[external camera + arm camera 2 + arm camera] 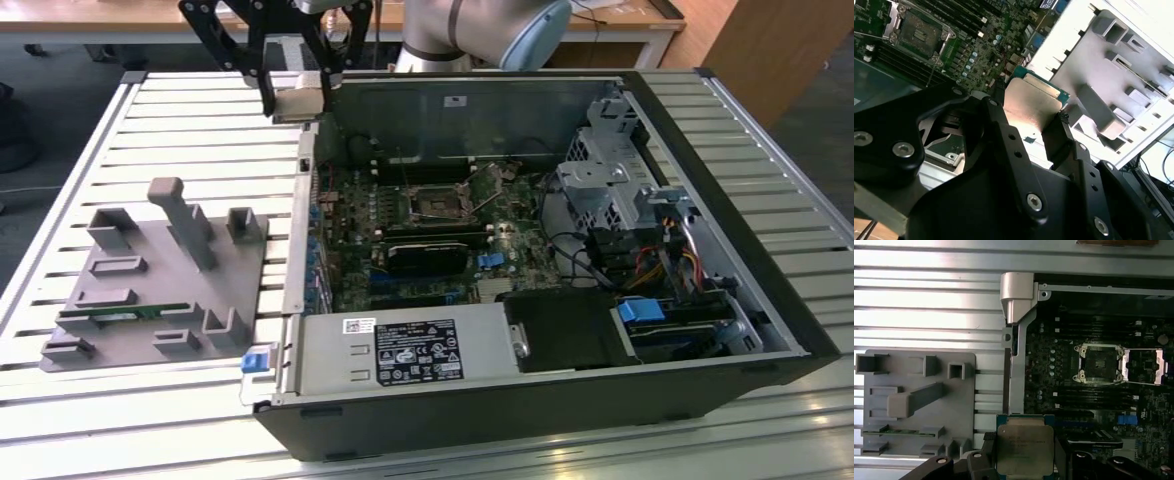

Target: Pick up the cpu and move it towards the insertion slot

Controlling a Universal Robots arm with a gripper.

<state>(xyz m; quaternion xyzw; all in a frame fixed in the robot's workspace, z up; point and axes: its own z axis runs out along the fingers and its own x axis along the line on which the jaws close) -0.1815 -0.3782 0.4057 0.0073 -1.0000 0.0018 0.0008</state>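
My gripper [298, 100] is shut on the cpu [299, 103], a small square chip with a silvery top. It hangs above the back corner of the open computer case, on the exterior view's left. In both wrist views the cpu [1031, 102] [1021, 447] sits clamped between two black fingers [1061, 135] [988, 456] of the gripper [1029, 122] [1022, 460]. The insertion slot [437, 203] [921, 34] [1100, 362] lies open on the motherboard with its metal frame lifted, some distance from the cpu.
A grey tray [160, 285] [961, 405] [1079, 65] with raised holders rests on the slatted table beside the case, a green memory stick [127, 313] [896, 431] in it. The case wall [304, 190], power supply [400, 352] and drive cages [614, 180] surround the motherboard.
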